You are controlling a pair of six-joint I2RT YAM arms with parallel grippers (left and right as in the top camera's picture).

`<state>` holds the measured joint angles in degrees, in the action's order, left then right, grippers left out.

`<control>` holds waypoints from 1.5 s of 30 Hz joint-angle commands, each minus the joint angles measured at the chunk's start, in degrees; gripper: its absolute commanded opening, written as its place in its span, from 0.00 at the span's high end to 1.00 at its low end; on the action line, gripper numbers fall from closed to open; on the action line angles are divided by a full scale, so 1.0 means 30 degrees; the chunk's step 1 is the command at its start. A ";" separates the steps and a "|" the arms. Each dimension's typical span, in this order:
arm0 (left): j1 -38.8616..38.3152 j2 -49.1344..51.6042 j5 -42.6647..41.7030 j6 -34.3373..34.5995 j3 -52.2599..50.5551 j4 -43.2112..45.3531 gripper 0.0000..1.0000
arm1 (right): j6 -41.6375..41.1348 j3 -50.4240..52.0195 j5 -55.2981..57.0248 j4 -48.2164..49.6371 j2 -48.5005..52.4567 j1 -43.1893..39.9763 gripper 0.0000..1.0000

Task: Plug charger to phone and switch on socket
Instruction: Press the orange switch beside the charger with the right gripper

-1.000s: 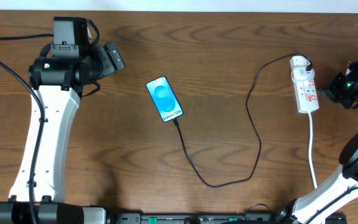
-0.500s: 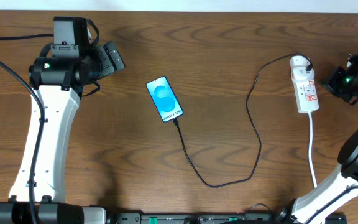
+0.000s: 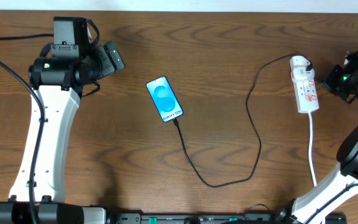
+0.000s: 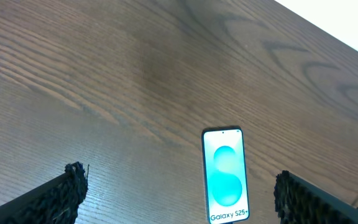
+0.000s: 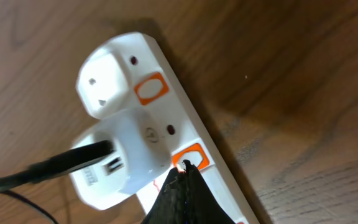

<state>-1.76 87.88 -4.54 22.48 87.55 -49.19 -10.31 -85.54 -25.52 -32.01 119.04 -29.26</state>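
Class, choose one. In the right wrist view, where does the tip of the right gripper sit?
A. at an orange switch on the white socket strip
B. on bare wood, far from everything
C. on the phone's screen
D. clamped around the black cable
A: the tip of the shut right gripper sits at an orange switch on the socket, beside the plugged-in white adapter.

Dark wooden table [image 3: 229, 50], phone [image 3: 165, 99] (screen lit), black charger [image 3: 260, 146] cable, white socket [image 3: 306, 90] lying flat
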 commanded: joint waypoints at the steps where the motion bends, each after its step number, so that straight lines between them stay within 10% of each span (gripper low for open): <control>1: -0.0029 0.0066 0.0175 -0.0051 -0.0066 -0.0007 0.02 | -0.0481 0.0117 -0.0189 0.0153 0.0867 0.0248 0.99; 45: -0.0029 0.0066 0.0175 -0.0051 -0.0066 -0.0015 0.02 | -0.0029 0.0175 -0.0168 0.0539 0.1195 0.0896 0.99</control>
<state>-1.76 87.88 -4.54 22.46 87.55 -49.15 -11.27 -85.43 -25.54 -30.33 122.19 -28.08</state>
